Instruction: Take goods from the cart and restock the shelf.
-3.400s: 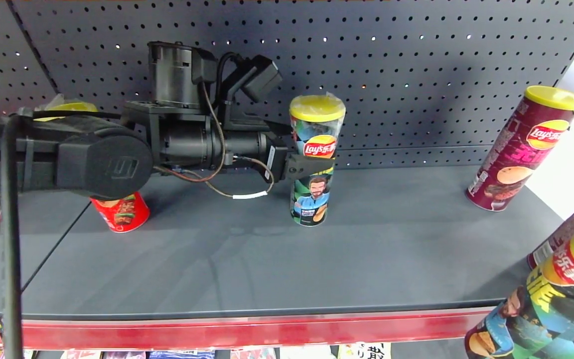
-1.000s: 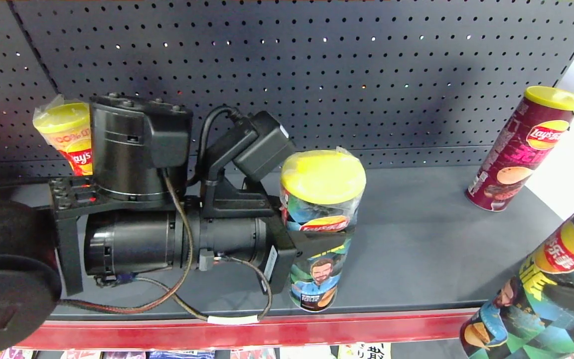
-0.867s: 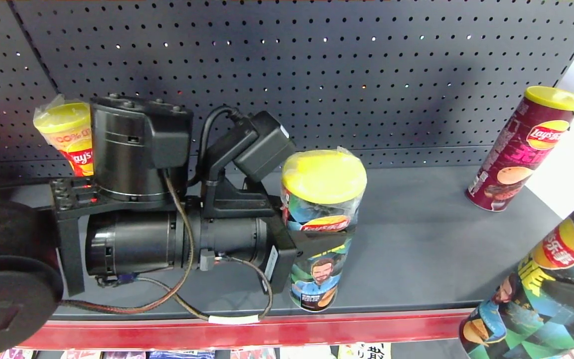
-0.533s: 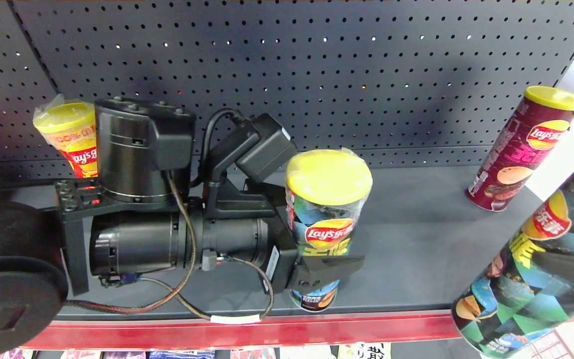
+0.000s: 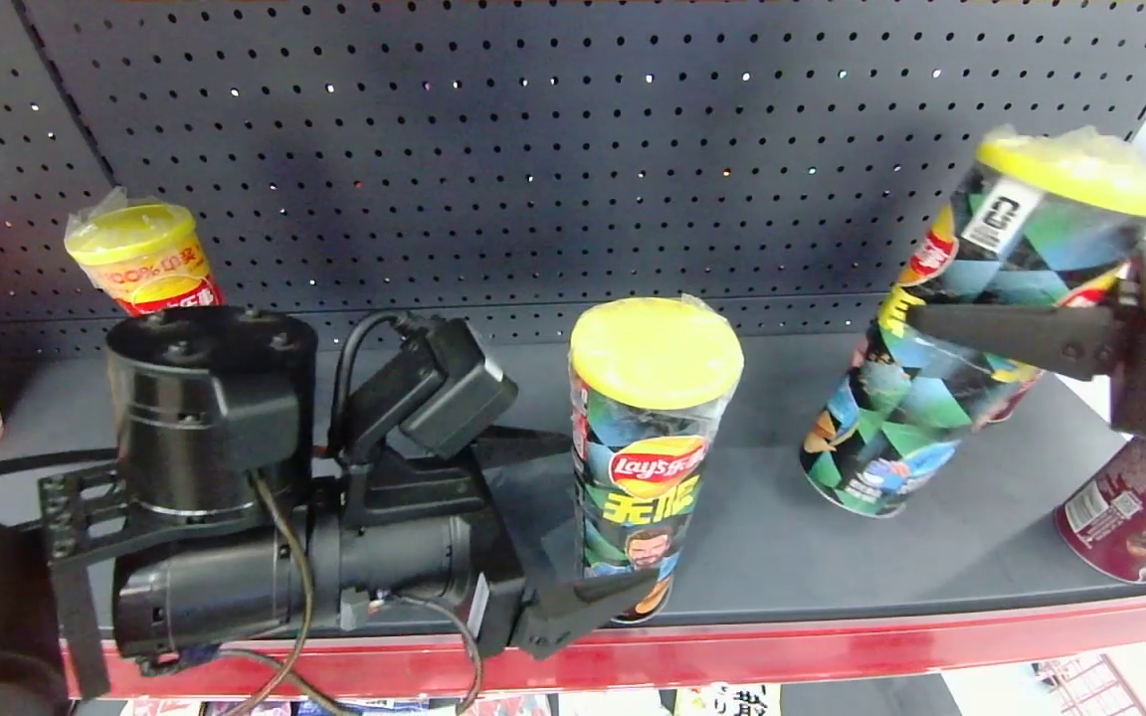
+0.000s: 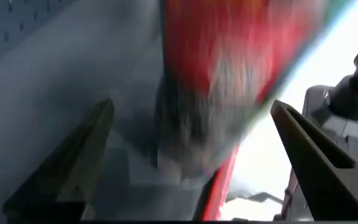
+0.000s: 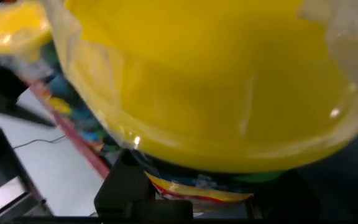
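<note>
Head view: a dark red can (image 5: 1140, 507) stands far right. The middle can (image 5: 648, 457) stands at the shelf's (image 5: 792, 557) front, between my wide-open left fingers (image 5: 583, 607). My right fingers (image 5: 1011, 333) grip a tilted, colourful can (image 5: 931, 398), right of the middle.

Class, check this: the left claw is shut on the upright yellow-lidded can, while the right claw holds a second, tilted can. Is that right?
No: the left claw is open, its fingers spread wide of the upright can, as the left wrist view shows. The right claw does hold the tilted can.
</note>
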`<state>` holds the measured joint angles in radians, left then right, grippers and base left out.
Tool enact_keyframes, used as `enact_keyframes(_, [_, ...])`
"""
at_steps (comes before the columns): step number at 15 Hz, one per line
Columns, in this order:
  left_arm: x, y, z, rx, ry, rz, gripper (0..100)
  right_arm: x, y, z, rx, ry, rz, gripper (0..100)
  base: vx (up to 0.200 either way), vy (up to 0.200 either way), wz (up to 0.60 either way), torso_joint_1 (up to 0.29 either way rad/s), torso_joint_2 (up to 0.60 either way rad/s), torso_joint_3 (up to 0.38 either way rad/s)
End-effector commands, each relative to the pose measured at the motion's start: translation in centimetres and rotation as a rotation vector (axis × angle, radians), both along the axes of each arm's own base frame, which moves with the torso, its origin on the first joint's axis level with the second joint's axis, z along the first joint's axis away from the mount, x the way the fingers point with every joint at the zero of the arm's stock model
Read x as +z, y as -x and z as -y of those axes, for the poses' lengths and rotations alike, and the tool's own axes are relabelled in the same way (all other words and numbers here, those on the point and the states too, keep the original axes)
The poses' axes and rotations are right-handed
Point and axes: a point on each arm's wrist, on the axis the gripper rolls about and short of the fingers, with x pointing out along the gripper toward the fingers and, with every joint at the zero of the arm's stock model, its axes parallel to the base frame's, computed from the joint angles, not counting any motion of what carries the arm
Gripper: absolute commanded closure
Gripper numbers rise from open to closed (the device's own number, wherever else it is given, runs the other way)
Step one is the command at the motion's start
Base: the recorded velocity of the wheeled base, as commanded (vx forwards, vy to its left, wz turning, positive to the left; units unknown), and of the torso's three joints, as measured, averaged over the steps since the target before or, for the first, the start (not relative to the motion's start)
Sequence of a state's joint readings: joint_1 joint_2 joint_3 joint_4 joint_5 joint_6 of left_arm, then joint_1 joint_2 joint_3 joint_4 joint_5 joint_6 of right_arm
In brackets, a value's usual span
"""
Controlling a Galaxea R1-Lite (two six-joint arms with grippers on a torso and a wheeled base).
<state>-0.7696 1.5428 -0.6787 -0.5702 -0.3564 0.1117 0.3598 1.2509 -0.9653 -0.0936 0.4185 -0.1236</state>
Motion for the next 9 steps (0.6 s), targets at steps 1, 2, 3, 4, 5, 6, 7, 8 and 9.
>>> enact_keyframes(1, [-0.1, 1.6, -2.1, 0.019, 0.007, 0.007, 0, -0.8, -5.2, -3.1, 0.025, 0.018, -0.032, 100, 0.000, 0.000, 0.00, 0.000, 0.00, 0.000])
enact_keyframes(2, [-0.2, 2.0, -2.7, 0.026, 0.006, 0.008, 0, -0.6, -6.0, -3.8, 0.034, 0.016, -0.026, 100, 0.000, 0.000, 0.00, 0.000, 0.00, 0.000])
enact_keyframes(3, [-0.3, 2.3, -3.1, 0.029, 0.005, 0.007, 0, -0.7, -6.8, -4.4, 0.041, 0.016, -0.028, 100, 0.000, 0.000, 0.00, 0.000, 0.00, 0.000])
enact_keyframes(4, [-0.5, 3.0, -3.8, 0.042, -0.002, 0.006, 0, -0.7, -8.1, -5.3, 0.052, 0.015, -0.022, 100, 0.000, 0.000, 0.00, 0.000, 0.00, 0.000])
enact_keyframes(5, [-1.1, 3.4, -4.7, 0.095, -0.025, 0.001, 0, -0.8, -9.2, -6.2, 0.063, 0.012, -0.014, 100, 0.000, 0.000, 0.00, 0.000, 0.00, 0.000])
enact_keyframes(6, [-1.3, 3.7, -5.1, 0.127, -0.036, 0.005, 0, -1.1, -10.1, -6.9, 0.069, 0.013, -0.016, 100, 0.000, 0.000, 0.00, 0.000, 0.00, 0.000])
enact_keyframes(7, [-1.3, 3.7, -5.2, 0.145, -0.037, 0.009, 0, -1.2, -10.5, -7.2, 0.074, 0.013, -0.017, 100, 0.000, 0.000, 0.00, 0.000, 0.00, 0.000])
enact_keyframes(8, [-1.2, 3.6, -5.5, 0.169, -0.038, 0.014, 0, -1.6, -11.0, -8.1, 0.094, 0.020, -0.025, 100, 0.000, 0.000, 0.00, 0.000, 0.00, 0.000])
enact_keyframes(9, [-1.1, 3.7, -5.5, 0.169, -0.032, 0.017, 0, -1.9, -11.2, -8.4, 0.099, 0.024, -0.028, 100, 0.000, 0.000, 0.00, 0.000, 0.00, 0.000])
